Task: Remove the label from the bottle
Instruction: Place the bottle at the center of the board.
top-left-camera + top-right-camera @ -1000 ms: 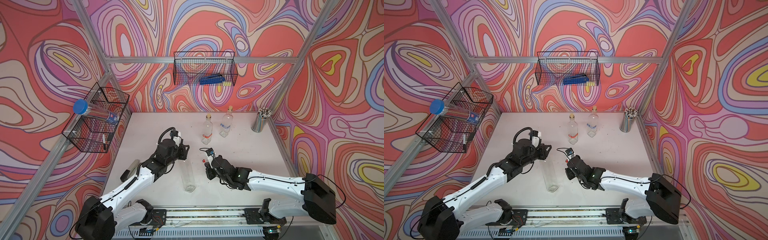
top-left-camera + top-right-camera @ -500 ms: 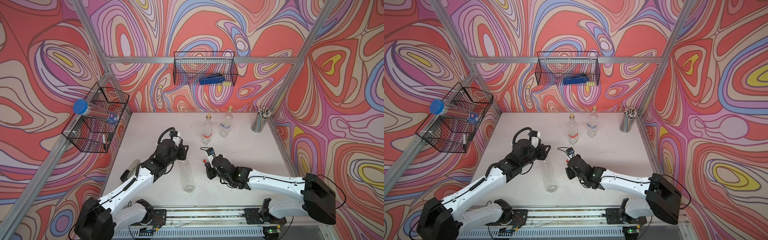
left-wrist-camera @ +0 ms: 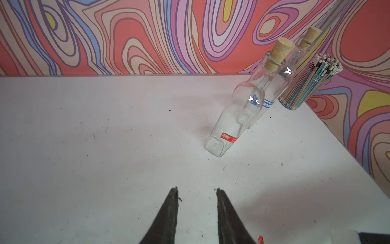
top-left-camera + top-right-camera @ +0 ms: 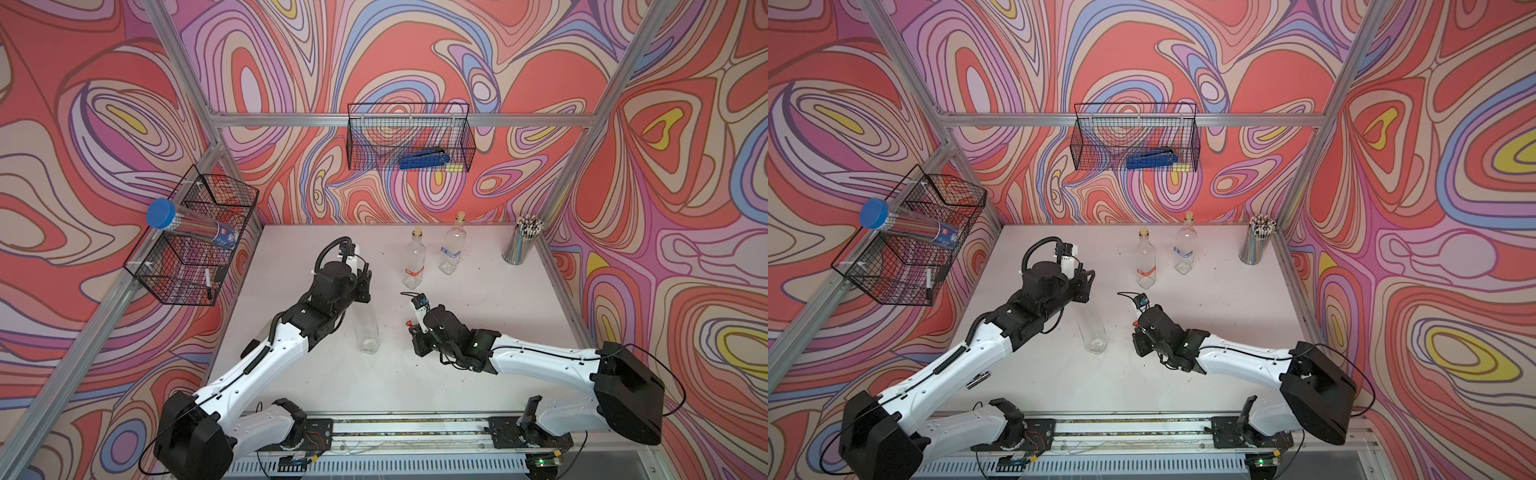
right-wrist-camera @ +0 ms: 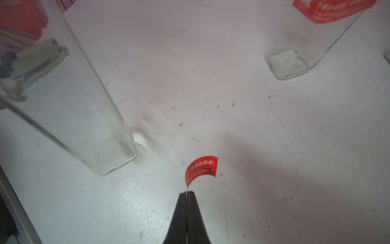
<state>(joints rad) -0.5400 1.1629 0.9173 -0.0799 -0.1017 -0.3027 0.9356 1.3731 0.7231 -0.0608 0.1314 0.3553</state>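
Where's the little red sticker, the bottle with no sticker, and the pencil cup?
red sticker (image 5: pixel 200 169), right wrist view, its curled middle.
bare bottle (image 4: pixel 367 328), in a top view, its glass side.
pencil cup (image 4: pixel 516 250), in a top view, its shiny wall.

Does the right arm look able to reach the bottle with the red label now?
Probably yes. Only bare table lies between the right gripper and the red-labelled bottle. But its jaws are shut on a peeled red label, so it must drop that first.
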